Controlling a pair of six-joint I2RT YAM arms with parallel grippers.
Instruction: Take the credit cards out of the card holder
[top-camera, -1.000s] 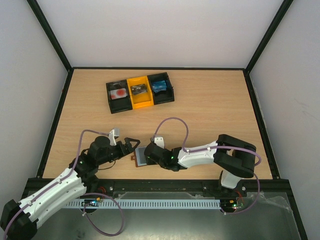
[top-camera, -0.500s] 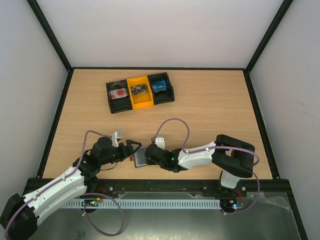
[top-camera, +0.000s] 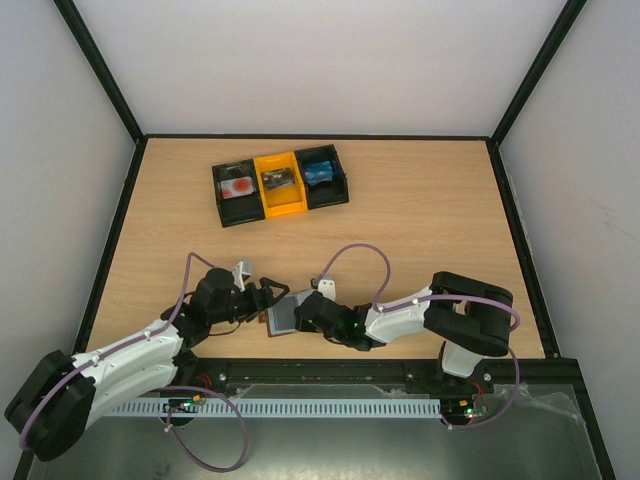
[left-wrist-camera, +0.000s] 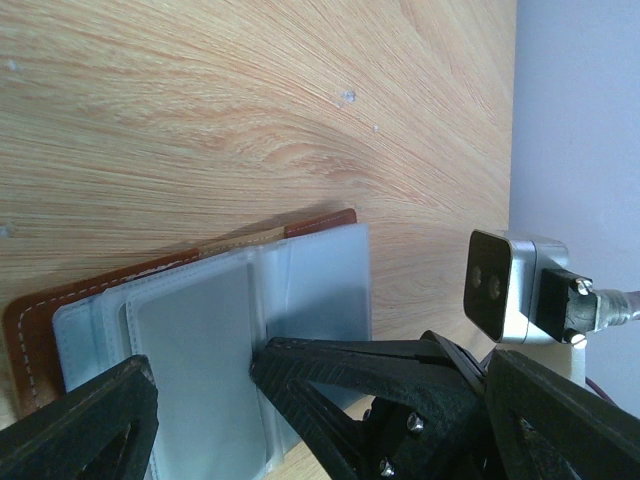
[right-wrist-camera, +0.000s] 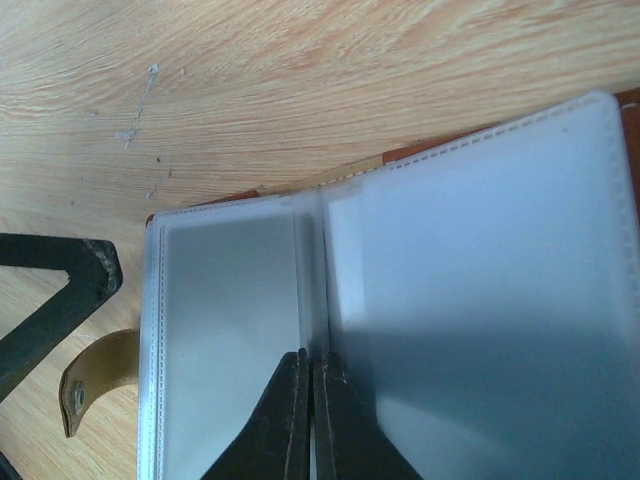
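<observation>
Since approx. 1 s ago the left arm came forward and to the right, so the left gripper (top-camera: 268, 298) is now just at the left edge of the card holder (top-camera: 283, 316). The right gripper (right-wrist-camera: 306, 368) brought its fingers together in that time.

Nearest is a black rail (top-camera: 330, 373) w/ both arm bases on it. Behind it begins the table (top-camera: 420, 230), light wood grain w/ a few small pale marks and a black frame along its sides. The card holder lies open and flat on the wood close to the near edge, btw. the two grippers. It has brown leather outside, clear grey-blue sleeves (right-wrist-camera: 230, 330) inside and a small brown tab (right-wrist-camera: 100, 385) at its left end. Far back, well apart, stands a three-bin tray (top-camera: 284, 209): black, yellow, black. Plain pale walls (top-camera: 320, 60) close the room on three sides.

The left gripper has its fingers wide apart and holds nothing; one finger is over the brown left edge. The right gripper has its fingers pressed together, tips on the fold btw. the sleeves. If a thin sheet is pinched there I cannot tell.
</observation>
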